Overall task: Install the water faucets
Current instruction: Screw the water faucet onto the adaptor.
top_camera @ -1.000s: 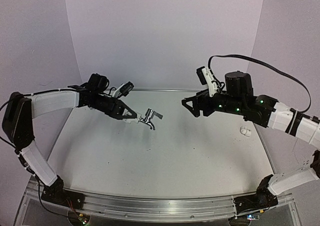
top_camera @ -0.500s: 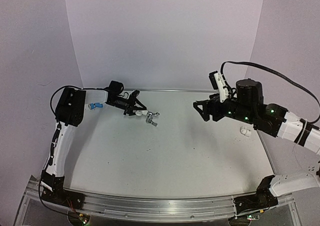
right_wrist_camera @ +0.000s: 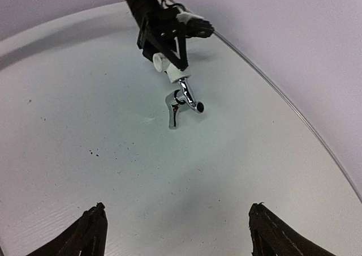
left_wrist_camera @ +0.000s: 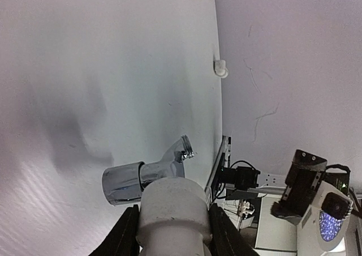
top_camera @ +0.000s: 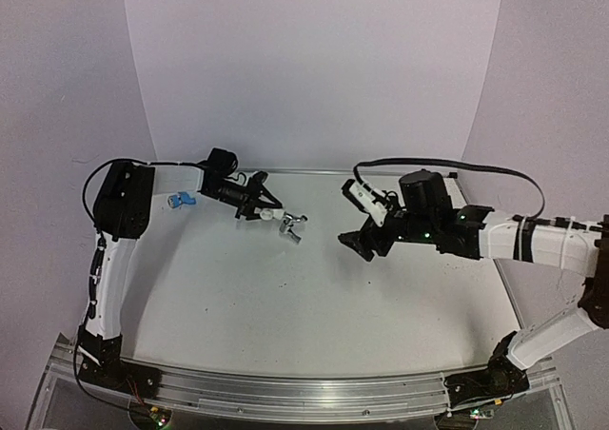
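Chrome-bright, the silver faucet (top_camera: 291, 226) has a bent body with one open threaded end and a stubby handle. It juts from a white fitting (top_camera: 268, 216), a short plastic cylinder that the left gripper (top_camera: 258, 212) clamps between narrowly set jaws. The pair is over the far part of the table (top_camera: 285, 325), left of its middle; whether the faucet touches the surface cannot be told. The blue faucet (top_camera: 181, 201) lies near the far-left corner, just beside the left arm, and only the top view shows it.

The left wrist view shows the threaded end close up. It also shows a second white fitting (left_wrist_camera: 220, 68) at the table's right edge, which the right arm hides from above. The right wrist view shows the handle pointing down at the surface, with dark specks nearby.

The right gripper (top_camera: 362, 243) is spread wide and empty, facing the faucet, its fingertips (right_wrist_camera: 93, 233) in the lower corners of its own view.

Half a second ago it was nearer the right edge. It has since swung toward the table's middle, closer to the faucet, and covered the second fitting. The left gripper and its load have barely shifted.
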